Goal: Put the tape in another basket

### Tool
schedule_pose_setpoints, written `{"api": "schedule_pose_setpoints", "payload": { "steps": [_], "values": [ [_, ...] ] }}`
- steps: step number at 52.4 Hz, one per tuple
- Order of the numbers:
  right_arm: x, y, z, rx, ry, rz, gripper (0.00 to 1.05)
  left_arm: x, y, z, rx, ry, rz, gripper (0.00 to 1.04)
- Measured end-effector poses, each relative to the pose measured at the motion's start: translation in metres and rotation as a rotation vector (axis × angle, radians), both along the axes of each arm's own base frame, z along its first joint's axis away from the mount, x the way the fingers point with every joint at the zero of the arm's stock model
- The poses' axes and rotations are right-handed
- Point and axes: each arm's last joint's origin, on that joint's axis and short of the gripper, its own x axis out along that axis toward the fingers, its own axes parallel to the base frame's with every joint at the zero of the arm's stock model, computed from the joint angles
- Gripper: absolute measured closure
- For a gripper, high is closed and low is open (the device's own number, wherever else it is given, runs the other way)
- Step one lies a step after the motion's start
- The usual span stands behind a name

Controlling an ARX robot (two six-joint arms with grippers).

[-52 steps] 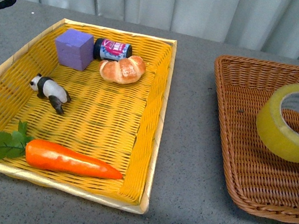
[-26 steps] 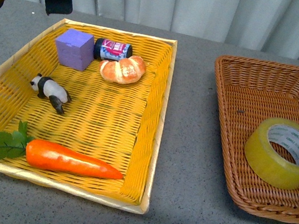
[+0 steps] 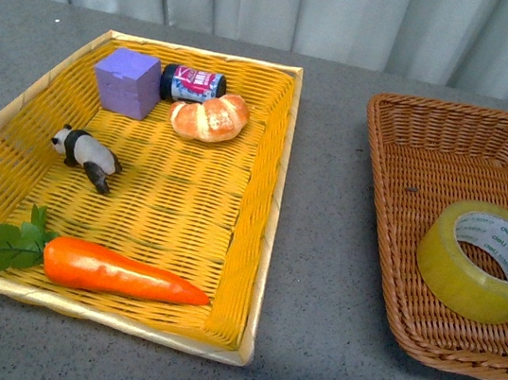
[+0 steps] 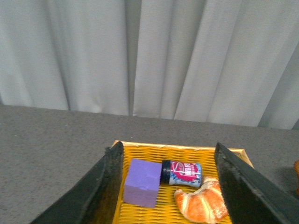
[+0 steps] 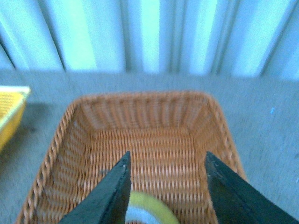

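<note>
Front view first: where is the wide roll of translucent yellowish packing tape (image 3: 459,276) found?

It is seen lying in the dark reddish-brown woven wicker basket (image 3: 451,153), in the near right part, with its white printed core turned upward. No claw is seen on it from this camera.

What is shown of the right claw (image 5: 167,156)?

In the right wrist view its two dark fingers (image 5: 114,191) are held spread apart over the basket (image 5: 140,135). A blurred part of the tape (image 5: 148,209) is seen low between them, and nothing is pinched.

And the left claw (image 4: 167,147)?

It is seen in the left wrist view with its fingers (image 4: 105,186) spread wide and nothing held, above the far end of the bright yellow woven tray (image 4: 154,145).

What is kept in that tray (image 3: 274,212)?

At the far end a purple cube (image 3: 127,82) is set, with a small dark jar (image 3: 191,84) lying on its side just right of it and a croissant (image 3: 208,116) touching the jar on its near side. A toy panda (image 3: 87,156) is placed toward the left, and an orange carrot with green leaves (image 3: 122,272) is laid along the near edge. The basket stands well apart, to the right of the tray, on a grey table (image 3: 316,285).
</note>
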Motion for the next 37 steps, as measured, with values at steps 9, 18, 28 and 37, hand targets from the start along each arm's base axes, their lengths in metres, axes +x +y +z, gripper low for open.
{"api": "schedule_pose_setpoints", "payload": {
  "steps": [9, 18, 28, 37],
  "values": [
    [-0.031, -0.001, 0.021, -0.007, -0.097, -0.010, 0.97, -0.036, 0.011, -0.007, 0.015, 0.004, 0.000, 0.83],
    [-0.057, -0.001, 0.024, -0.011, -0.082, -0.004, 1.04, -0.064, 0.020, -0.012, 0.022, 0.005, 0.005, 1.01],
    [-0.076, -0.001, 0.029, -0.011, -0.072, -0.003, 1.04, -0.086, 0.030, -0.024, 0.023, 0.012, -0.013, 1.01],
    [-0.093, -0.001, 0.039, -0.010, -0.089, -0.004, 1.04, -0.104, 0.034, -0.024, 0.023, 0.009, 0.007, 1.01]
  ]
}}
